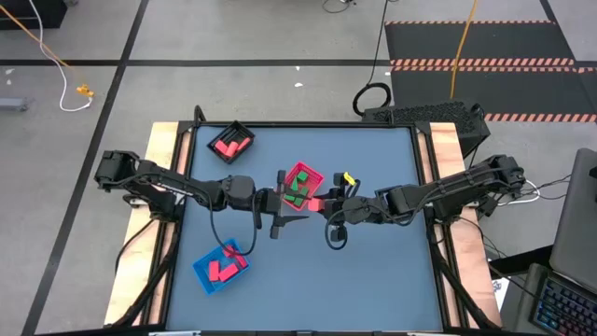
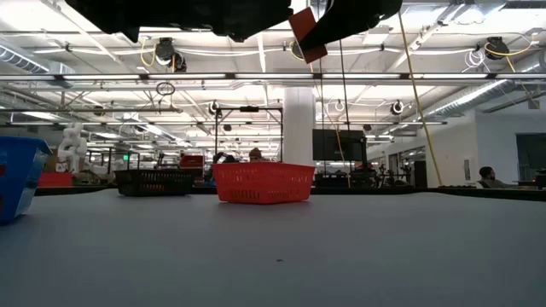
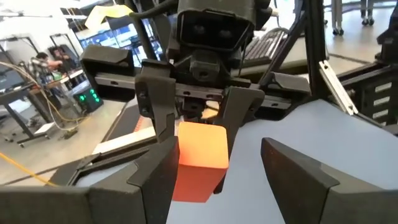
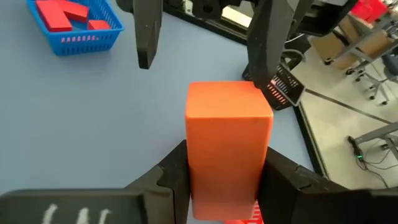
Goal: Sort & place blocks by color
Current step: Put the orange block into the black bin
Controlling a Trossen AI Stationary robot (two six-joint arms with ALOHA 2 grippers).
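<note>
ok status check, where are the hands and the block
Right hand shut on a red block, held mid-air over the table centre. Left hand open, facing it, fingers either side of the block. Nothing in the way.

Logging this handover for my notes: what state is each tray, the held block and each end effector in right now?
Right end effector: shut on the red block, raised above the table.
Red block: held upright, off the table.
Left end effector: open, facing the block, holding nothing.
Red tray: holds green and red blocks.
Black tray: holds red blocks.
Blue tray: holds red blocks.
</note>
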